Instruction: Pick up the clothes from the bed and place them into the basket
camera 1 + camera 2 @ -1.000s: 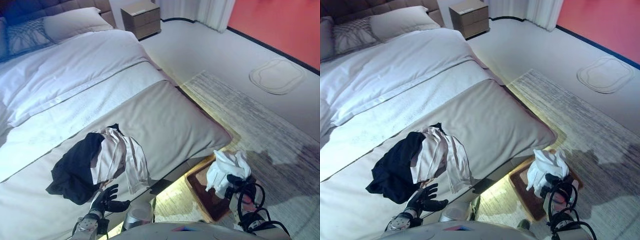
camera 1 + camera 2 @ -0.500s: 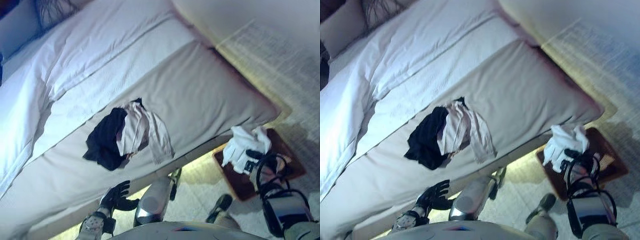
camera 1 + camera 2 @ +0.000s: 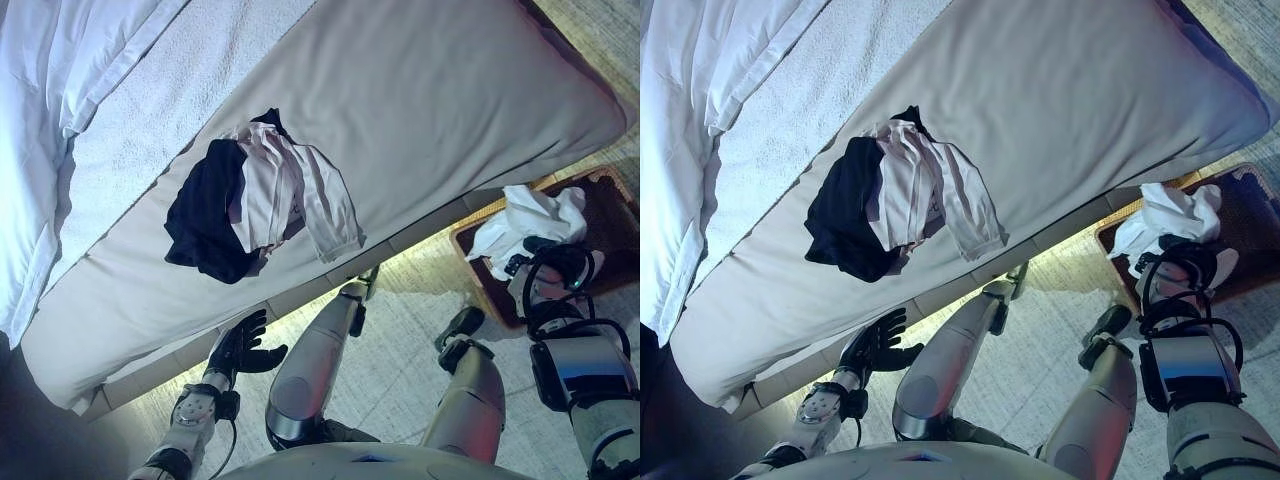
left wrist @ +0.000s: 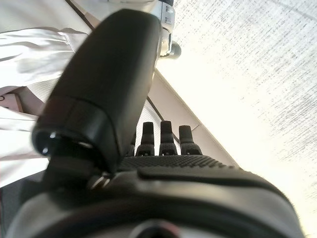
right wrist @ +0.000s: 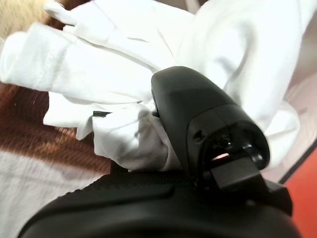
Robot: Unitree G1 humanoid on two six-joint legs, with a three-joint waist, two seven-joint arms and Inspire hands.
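Note:
A dark garment (image 3: 205,215) and a beige striped garment (image 3: 295,190) lie bunched together on the bed's beige cover (image 3: 450,100), near its front edge. My right hand (image 3: 542,258) is shut on a white cloth (image 3: 525,220) and holds it over the brown basket (image 3: 612,215) on the floor beside the bed. In the right wrist view the thumb (image 5: 198,119) presses into the white cloth (image 5: 109,64). Below the bed's edge, under the garments, my left hand (image 3: 240,345) hangs open with its fingers (image 4: 167,136) straight and nothing in it.
A white duvet (image 3: 40,100) covers the far left of the bed. Grey carpet (image 3: 400,330) runs along the bed's side, where the basket stands.
The camera has tipped down and the whole picture has shifted. My right hand still holds the white cloth over the basket. My left hand stays open below the bed's edge.

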